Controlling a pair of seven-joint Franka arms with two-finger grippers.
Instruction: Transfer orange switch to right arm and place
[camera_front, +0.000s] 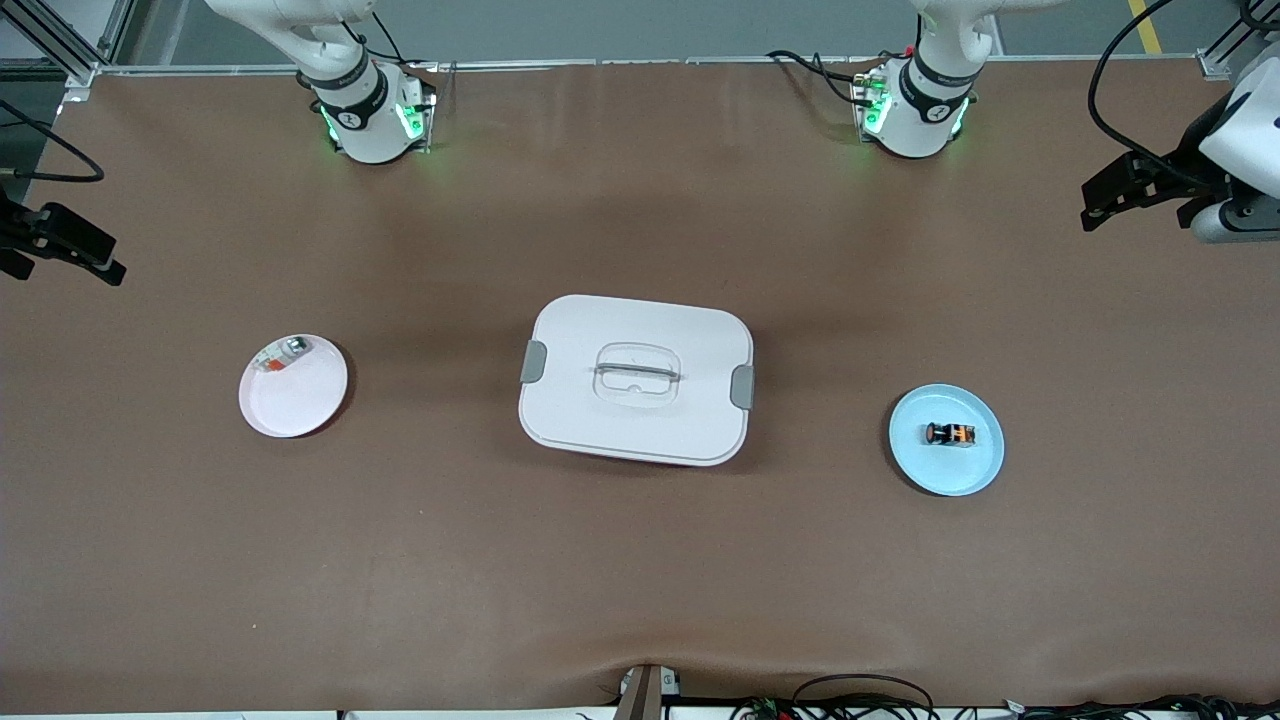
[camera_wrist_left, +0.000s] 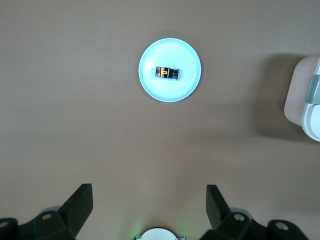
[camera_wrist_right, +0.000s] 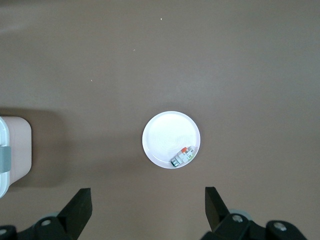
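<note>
The orange switch (camera_front: 950, 434), a tiny black cylinder with an orange band, lies on a light blue plate (camera_front: 975, 470) toward the left arm's end of the table. In the left wrist view the switch (camera_wrist_left: 167, 73) rests at the middle of that plate (camera_wrist_left: 170, 52). My left gripper (camera_front: 1098, 205) is open and empty, up in the air over the table's edge at its own end; it also shows in the left wrist view (camera_wrist_left: 149, 200). My right gripper (camera_front: 105, 262) is open and empty, high over the table's edge at its own end, and shows in the right wrist view (camera_wrist_right: 148, 202).
A white lidded box (camera_front: 636, 380) with grey clips stands mid-table between the plates; its edge shows in both wrist views (camera_wrist_left: 305, 107) (camera_wrist_right: 12, 150). A pinkish-white plate (camera_front: 300, 405) (camera_wrist_right: 167, 132) toward the right arm's end holds a silvery-white part with a red-orange strip (camera_front: 280, 355) (camera_wrist_right: 182, 156).
</note>
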